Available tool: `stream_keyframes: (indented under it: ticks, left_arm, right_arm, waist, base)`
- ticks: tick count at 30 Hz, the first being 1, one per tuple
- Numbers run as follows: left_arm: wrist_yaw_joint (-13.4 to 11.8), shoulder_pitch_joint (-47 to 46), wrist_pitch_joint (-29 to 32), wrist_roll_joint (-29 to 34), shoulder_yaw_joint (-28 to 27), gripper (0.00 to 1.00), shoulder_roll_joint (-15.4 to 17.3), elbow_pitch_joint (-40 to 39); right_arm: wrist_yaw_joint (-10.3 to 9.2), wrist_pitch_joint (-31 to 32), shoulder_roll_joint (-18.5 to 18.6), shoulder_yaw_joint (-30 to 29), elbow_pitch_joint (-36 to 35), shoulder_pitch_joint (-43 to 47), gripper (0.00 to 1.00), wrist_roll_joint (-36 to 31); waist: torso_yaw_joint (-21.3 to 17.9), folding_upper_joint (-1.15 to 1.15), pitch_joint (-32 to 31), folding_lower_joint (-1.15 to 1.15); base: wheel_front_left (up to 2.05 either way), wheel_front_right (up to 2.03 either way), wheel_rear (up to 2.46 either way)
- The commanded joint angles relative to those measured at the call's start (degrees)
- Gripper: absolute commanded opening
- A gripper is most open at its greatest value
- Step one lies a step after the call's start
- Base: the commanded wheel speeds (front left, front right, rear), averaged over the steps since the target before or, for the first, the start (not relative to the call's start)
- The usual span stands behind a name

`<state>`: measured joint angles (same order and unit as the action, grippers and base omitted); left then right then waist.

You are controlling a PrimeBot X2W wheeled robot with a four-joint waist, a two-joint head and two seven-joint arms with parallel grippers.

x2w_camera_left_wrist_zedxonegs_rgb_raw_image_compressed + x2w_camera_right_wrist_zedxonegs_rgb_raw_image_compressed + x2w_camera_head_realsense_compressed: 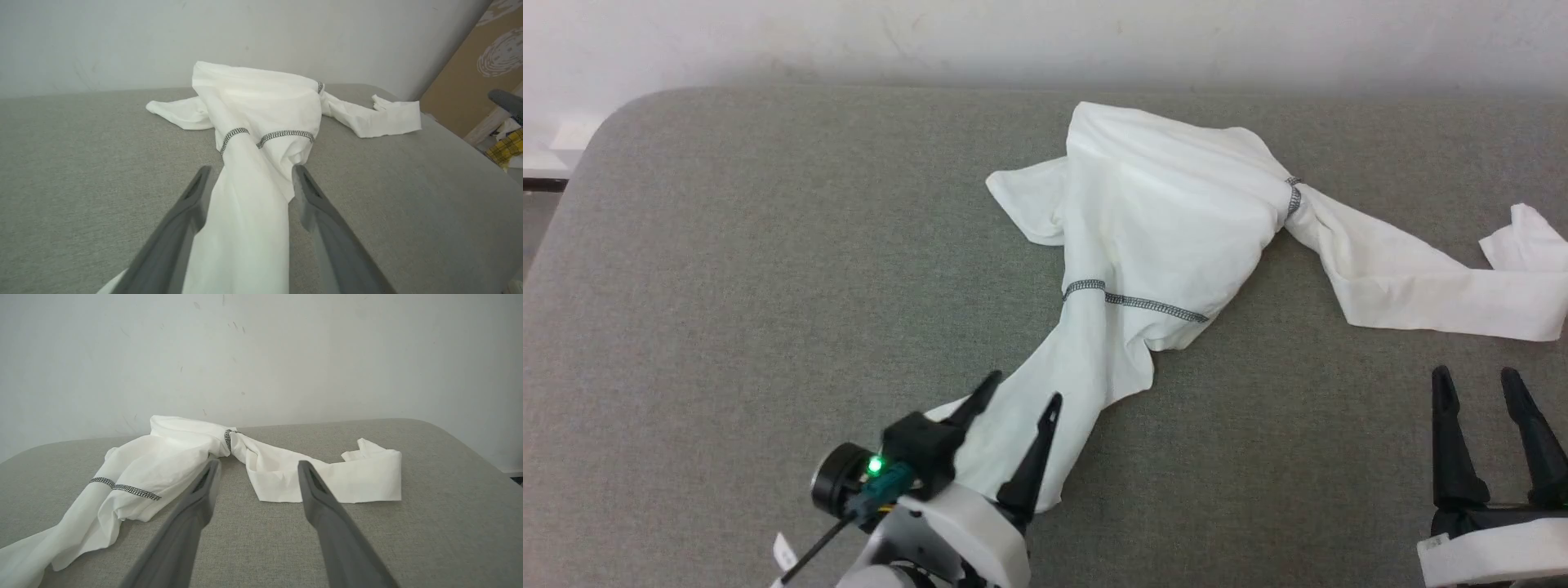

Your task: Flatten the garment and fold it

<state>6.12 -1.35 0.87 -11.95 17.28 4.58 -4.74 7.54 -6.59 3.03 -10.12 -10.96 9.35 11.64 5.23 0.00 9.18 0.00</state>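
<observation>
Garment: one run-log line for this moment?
garment: crumpled, unfolded on table | left pincer: open, straddling its near end | right pincer: open, clear of it

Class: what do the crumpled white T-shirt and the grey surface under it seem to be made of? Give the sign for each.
Crumpled white T-shirt: thin, matte fabric, probably cotton or a blend. It drapes in soft folds, with dark zigzag seam stitching. Grey surface beneath: a matte woven textile cover, judging by its fine speckled weave. What lies under the cover cannot be told.
</observation>
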Motion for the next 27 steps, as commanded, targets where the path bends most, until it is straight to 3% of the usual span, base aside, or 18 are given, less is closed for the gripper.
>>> stream_keyframes:
  ticks: [1,8,13,15,16,22,27]
  left_arm:
    - [0.6,-1.7,3.9,1.0,2.3,1.0,1.2,1.7]
    - [1.2,-4.6,16.5,2.2,10.4,1.0,5.6,6.5]
    - [0.5,-6.7,18.7,3.9,11.0,1.0,7.0,10.0]
    - [-0.2,-7.7,17.3,4.0,10.4,0.17,6.8,11.0]
    - [-0.4,-8.0,16.6,3.3,9.8,0.0,6.3,11.2]
    - [-0.8,-8.7,13.8,-5.0,3.6,0.0,4.3,5.4]
    - [-2.9,-8.6,14.9,-10.4,-5.2,0.0,7.3,-5.4]
  right_arm:
    - [-0.05,0.0,-0.1,0.6,0.2,-1.0,1.0,0.3]
    - [-0.05,-0.2,-0.1,1.2,0.6,-2.2,1.0,0.7]
    - [-0.05,-0.8,-0.1,1.7,1.2,-3.5,1.0,1.0]
    - [-0.05,-1.0,-0.1,1.6,1.5,-3.9,1.0,1.1]
    - [-0.05,-1.1,-0.1,1.5,1.6,-4.0,1.0,1.1]
    - [-0.05,-1.1,-0.1,0.8,2.0,-4.2,1.0,1.2]
    - [-0.05,-0.9,-0.1,0.6,1.7,-4.1,1.0,1.3]
  waist:
    - [-0.6,0.0,1.0,0.0]
    - [-2.1,0.0,4.4,0.0]
    - [-2.9,0.0,6.2,0.0]
    - [-3.0,0.0,6.5,0.0]
    - [-3.0,0.0,6.5,0.0]
    - [-2.0,0.0,5.8,0.0]
    - [-1.2,0.0,5.5,0.0]
  base:
    - [0.0,0.0,0.0]
    - [0.0,0.0,0.0]
    - [0.0,0.0,0.0]
    - [0.0,0.0,0.0]
    - [0.0,0.0,0.0]
    - [0.0,0.0,0.0]
    - [0.0,0.0,0.0]
